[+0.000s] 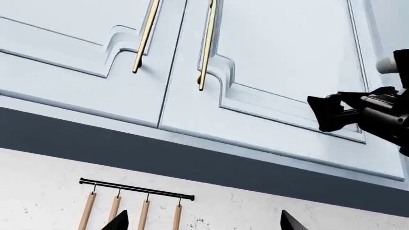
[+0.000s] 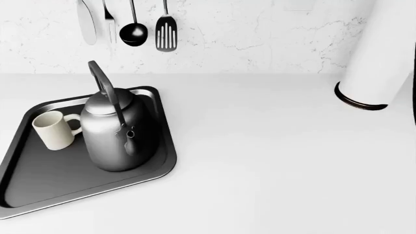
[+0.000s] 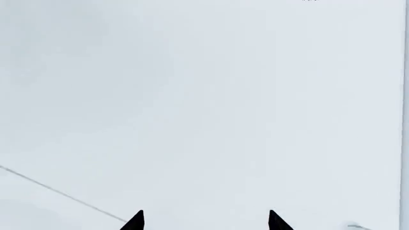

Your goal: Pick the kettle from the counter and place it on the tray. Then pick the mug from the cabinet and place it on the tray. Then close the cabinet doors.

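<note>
The dark grey kettle (image 2: 117, 131) stands upright on the black tray (image 2: 39, 190), at the left of the white counter (image 2: 279, 161). The cream mug (image 2: 55, 129) stands on the tray too, just left of the kettle. Neither gripper shows in the head view. Seen from below in the left wrist view, the two pale cabinet doors (image 1: 281, 57) lie flush, with their brass handles (image 1: 208, 48) side by side. My left gripper (image 1: 204, 223) is open and empty below them. My right gripper (image 3: 206, 221) is open, close to a plain pale panel, and appears against the right-hand door (image 1: 332, 112).
A tall white cylinder with a dark base ring (image 2: 380, 58) stands at the counter's back right. Utensils (image 2: 133, 29) hang on the marble wall behind the tray, from a black rail (image 1: 137, 188) under the cabinet.
</note>
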Available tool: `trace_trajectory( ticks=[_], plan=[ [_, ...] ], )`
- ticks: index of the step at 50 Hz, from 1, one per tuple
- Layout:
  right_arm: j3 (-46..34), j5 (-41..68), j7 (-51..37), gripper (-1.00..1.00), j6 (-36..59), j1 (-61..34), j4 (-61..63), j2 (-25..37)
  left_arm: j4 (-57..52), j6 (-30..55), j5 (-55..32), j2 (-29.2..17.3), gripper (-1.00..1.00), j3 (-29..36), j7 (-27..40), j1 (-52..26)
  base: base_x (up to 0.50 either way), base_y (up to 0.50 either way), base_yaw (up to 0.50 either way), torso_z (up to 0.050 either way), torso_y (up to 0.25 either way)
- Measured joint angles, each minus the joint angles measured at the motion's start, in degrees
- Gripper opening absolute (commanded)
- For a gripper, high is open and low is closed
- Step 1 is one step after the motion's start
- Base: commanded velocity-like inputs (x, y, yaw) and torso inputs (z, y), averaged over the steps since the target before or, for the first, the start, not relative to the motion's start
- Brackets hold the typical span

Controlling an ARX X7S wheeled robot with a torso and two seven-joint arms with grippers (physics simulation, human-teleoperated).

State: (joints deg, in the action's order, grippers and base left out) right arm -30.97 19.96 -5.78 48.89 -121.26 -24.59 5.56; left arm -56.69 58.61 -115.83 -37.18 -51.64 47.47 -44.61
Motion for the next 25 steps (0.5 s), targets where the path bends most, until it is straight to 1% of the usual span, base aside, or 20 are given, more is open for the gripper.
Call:
trace_trajectory(
  ticks=[7,14,19,25],
  plan=[
    [-4.59,-4.62,-1.06,1.0,0.37,0.92,2.92,-0.24,0.02,0.31,-0.06,0.41,1.0,-0.64,-0.38,0.48,0.01,0.0,0.0,0.0,0.0],
    [-7.18,-7.22,-2.08,1.0,0.49,1.34,4.02,-0.54,0.08,0.6,-0.08,0.74,1.0,-1.24,-0.74,0.88,0.01,0.0,0.0,0.0,0.0],
    [-7.07,-6.43,-2.92,1.0,0.61,1.33,3.97,-0.65,0.14,0.82,-0.02,0.95,1.0,-1.56,-0.95,1.08,0.01,0.0,0.01,0.0,0.0],
    [-4.97,-2.59,-3.99,1.0,0.96,0.92,3.19,-0.57,0.2,1.06,0.07,1.15,1.0,-1.77,-1.11,1.17,0.01,0.0,0.0,0.0,0.0]
  ],
)
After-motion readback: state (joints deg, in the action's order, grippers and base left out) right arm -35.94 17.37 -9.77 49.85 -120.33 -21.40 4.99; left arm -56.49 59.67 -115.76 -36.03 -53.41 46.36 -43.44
